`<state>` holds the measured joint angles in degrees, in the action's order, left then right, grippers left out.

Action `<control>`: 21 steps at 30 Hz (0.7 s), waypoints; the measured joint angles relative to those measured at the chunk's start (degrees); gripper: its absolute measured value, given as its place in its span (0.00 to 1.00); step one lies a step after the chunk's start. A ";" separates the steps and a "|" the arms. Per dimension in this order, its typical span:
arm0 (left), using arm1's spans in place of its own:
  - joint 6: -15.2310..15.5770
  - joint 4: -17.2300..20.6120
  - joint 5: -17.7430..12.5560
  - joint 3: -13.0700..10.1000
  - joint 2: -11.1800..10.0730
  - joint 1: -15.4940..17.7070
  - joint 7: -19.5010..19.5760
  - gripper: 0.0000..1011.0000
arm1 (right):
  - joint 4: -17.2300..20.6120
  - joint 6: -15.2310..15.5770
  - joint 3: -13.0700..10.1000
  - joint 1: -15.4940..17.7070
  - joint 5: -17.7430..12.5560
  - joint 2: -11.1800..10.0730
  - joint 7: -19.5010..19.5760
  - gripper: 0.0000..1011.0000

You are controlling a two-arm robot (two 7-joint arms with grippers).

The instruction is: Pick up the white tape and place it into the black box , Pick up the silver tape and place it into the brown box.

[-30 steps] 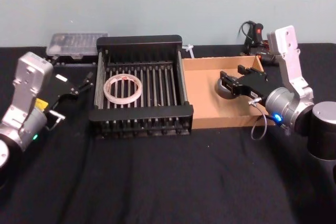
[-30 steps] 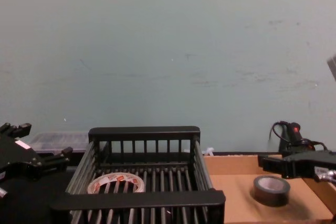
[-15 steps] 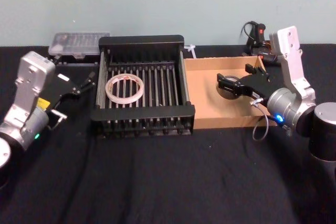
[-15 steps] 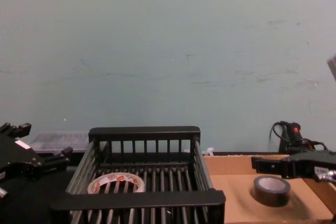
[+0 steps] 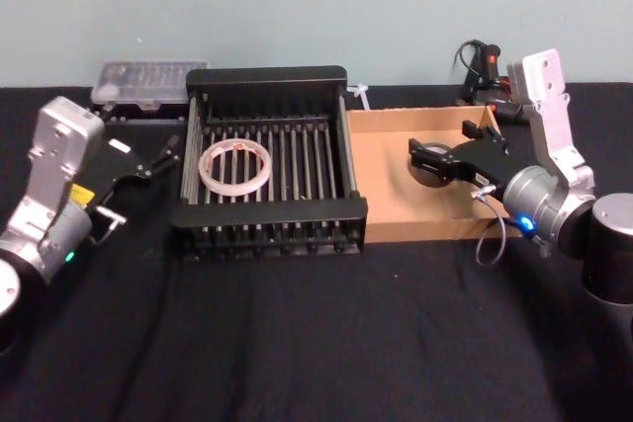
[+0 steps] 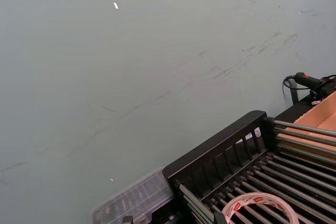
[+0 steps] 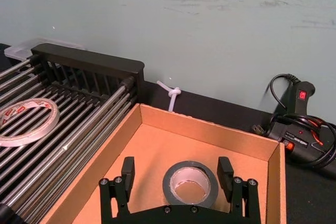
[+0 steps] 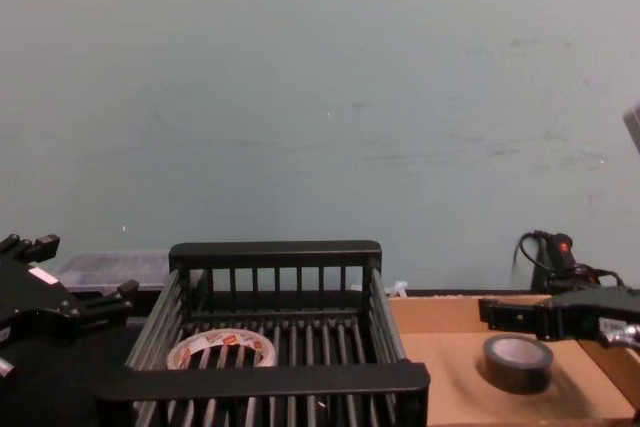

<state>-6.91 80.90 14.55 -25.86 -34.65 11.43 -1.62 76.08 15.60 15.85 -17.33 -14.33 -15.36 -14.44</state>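
White tape: the white tape [image 5: 234, 165] lies flat on the slatted bottom of the black box [image 5: 267, 79], toward its left half, red print facing up; it also shows in the chest view [image 8: 221, 349] and both wrist views [image 6: 260, 206] [image 7: 26, 120].
Black box: stands on the black table [image 5: 297, 343], its right side touching the brown box [image 5: 415, 227].
Silver tape: the silver tape [image 7: 190, 184] lies flat on the cardboard floor of the brown box, pale core up, apart from the walls; from the chest view [image 8: 516, 363] it sits low under the gripper fingers.
Right gripper: the right gripper [image 7: 178, 178] hangs over the brown box just above the silver tape, its two fingers [image 7: 127, 170] spread wide on either side of the roll with clear gaps, gripping nothing.
Left gripper: the left gripper [image 5: 158, 157] is held off to the left of the black box, pointing at its left wall, nothing between its tips; they are wide open.
Behind: a clear plastic case [image 5: 146, 81] lies behind the crate's left corner, a white knotted cord [image 7: 171, 94] behind the tray, and a black corded tool [image 7: 296, 114] at the far right.
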 joint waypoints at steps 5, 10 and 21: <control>0.00 0.00 0.00 0.00 0.00 0.00 0.00 0.99 | 2.18 0.58 -0.27 1.60 0.51 -0.35 0.28 0.99; 0.00 0.00 0.00 0.00 0.00 0.00 0.00 0.99 | 4.95 0.49 -0.25 3.86 2.13 -0.53 1.69 0.99; 0.00 0.00 0.00 0.00 0.00 0.00 0.00 0.99 | 10.03 -3.11 -1.11 9.41 5.79 -0.47 4.36 0.99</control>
<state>-6.91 80.90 14.55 -25.86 -34.65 11.43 -1.62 86.10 12.49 14.74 -7.92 -8.54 -15.83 -10.08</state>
